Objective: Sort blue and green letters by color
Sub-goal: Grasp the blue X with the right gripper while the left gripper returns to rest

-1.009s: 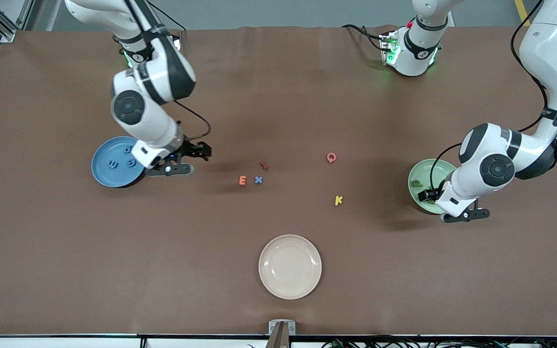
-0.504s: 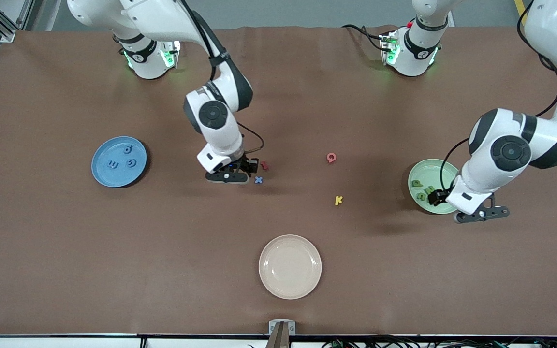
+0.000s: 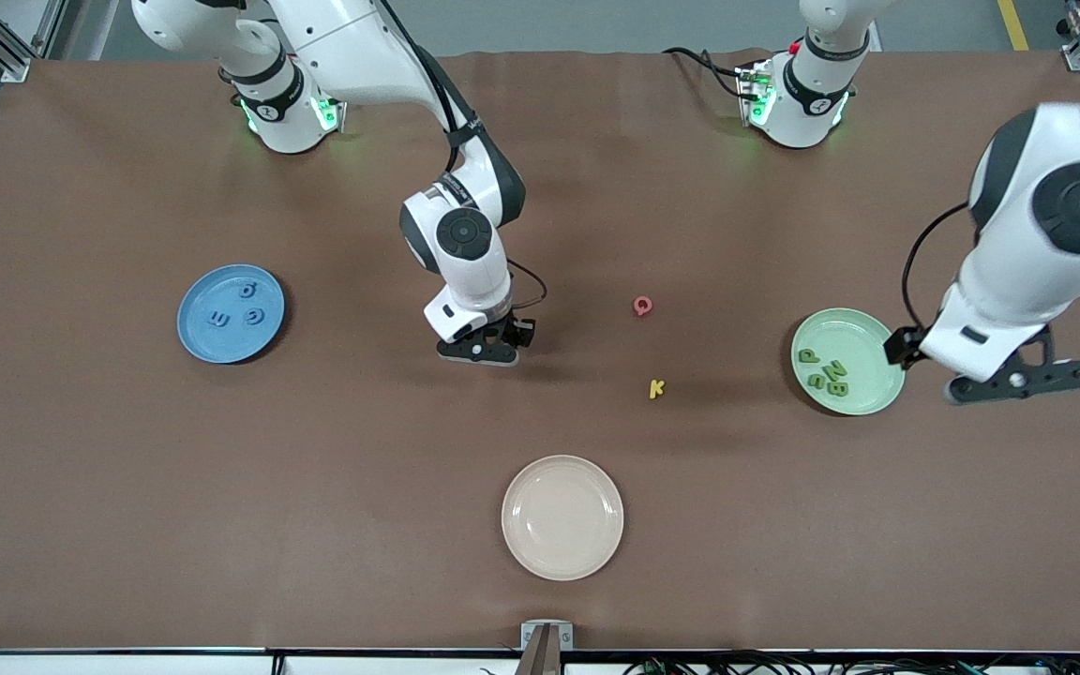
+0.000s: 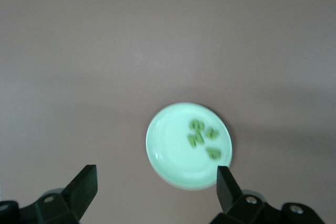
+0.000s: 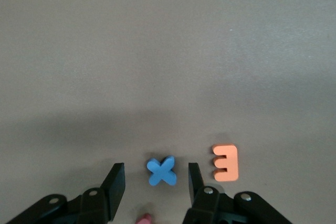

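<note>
The blue x [image 5: 161, 170] lies flat on the brown table between the two fingers of my right gripper [image 5: 156, 176], with a gap on each side, so the gripper is open. In the front view this gripper [image 3: 505, 339] is low over the table's middle and hides the x. Three blue letters [image 3: 254, 317] lie in the blue plate [image 3: 221, 345]. Several green letters [image 3: 835, 367] lie in the green plate [image 3: 863, 337]. My left gripper [image 3: 901, 347] hangs open and empty high over that plate's edge; its wrist view shows the plate [image 4: 168, 145] between its fingers [image 4: 86, 184].
An orange E [image 5: 226, 163] lies just beside one right finger and a dark red piece [image 5: 144, 219] shows under the gripper. A pink Q [image 3: 642, 306] and a yellow K [image 3: 656, 388] lie between the arms. An empty cream plate [image 3: 562, 517] sits nearer the front camera.
My right arm swung from the blue plate to the table's middle, came down around the x, and its jaws narrowed. My left gripper opened and rose away from the green plate, uncovering its letters.
</note>
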You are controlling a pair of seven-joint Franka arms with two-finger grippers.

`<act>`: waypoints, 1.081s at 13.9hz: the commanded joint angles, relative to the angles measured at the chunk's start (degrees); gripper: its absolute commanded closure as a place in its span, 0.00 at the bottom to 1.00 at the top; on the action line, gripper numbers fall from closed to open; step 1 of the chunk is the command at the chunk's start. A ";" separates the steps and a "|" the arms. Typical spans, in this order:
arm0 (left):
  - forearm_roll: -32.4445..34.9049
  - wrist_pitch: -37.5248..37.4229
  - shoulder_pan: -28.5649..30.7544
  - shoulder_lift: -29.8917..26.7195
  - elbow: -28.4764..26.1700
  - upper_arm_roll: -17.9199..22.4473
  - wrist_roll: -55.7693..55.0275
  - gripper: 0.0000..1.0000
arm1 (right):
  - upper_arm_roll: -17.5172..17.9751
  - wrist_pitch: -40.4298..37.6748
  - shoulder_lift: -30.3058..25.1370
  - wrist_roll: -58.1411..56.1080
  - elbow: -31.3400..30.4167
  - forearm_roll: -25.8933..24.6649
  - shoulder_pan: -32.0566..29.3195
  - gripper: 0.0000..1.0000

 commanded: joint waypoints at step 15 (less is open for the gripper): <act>-25.00 -12.05 -22.85 -16.08 6.15 34.51 18.06 0.00 | -0.92 -0.68 3.72 1.15 2.84 0.28 0.85 0.71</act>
